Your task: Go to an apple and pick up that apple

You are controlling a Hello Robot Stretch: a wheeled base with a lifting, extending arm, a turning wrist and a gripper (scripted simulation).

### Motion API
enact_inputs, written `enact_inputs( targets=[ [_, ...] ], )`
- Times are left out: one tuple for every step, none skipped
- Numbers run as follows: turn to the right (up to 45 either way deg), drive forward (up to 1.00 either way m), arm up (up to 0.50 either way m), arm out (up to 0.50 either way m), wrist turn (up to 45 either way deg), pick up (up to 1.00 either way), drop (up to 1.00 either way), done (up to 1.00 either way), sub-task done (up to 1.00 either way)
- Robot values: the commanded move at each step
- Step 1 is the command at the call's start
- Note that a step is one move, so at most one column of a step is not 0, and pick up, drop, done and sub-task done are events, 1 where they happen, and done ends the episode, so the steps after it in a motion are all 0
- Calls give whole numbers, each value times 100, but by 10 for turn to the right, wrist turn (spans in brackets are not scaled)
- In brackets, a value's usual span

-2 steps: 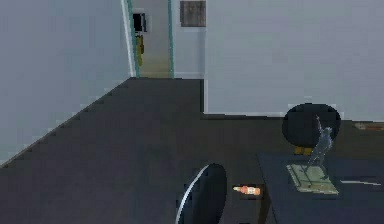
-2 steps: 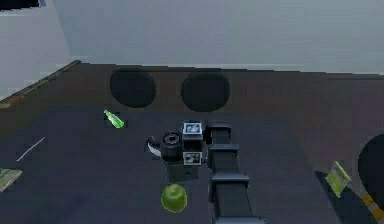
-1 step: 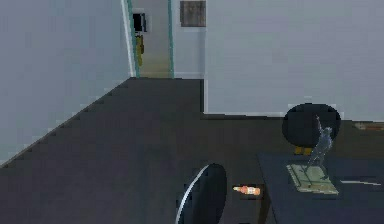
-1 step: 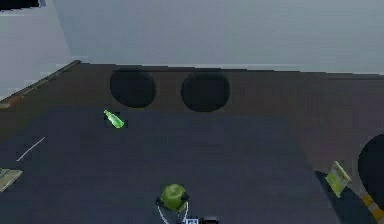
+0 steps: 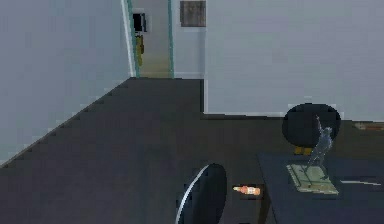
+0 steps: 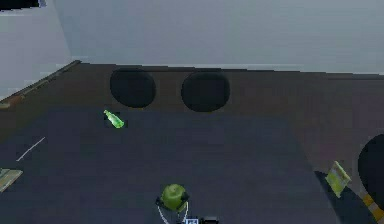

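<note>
A round green apple (image 6: 175, 193) shows against a large dark tabletop (image 6: 230, 160) at the arm side view's bottom edge. The robot's dark gripper (image 6: 170, 208) is right at it, but whether it holds the apple cannot be told. A small green bottle (image 6: 115, 120) lies farther out on the table.

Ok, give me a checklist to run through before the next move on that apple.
1. Apple in sight on the dark table: ok.
2. Gripper at the apple in the arm side view: ok.
3. Gripper touching the apple: cannot tell.
4. Gripper holding the apple: cannot tell.
5. Green bottle well apart from the apple: ok.
6. Two dark chair backs at the table's far edge, away from the apple: ok.
</note>
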Motion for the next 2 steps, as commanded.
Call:
enact_inputs(
  targets=[
    [0, 0, 10, 0, 0, 0, 0, 0, 0],
    [0, 0, 0, 0, 0, 0, 0, 100, 0]
  ],
)
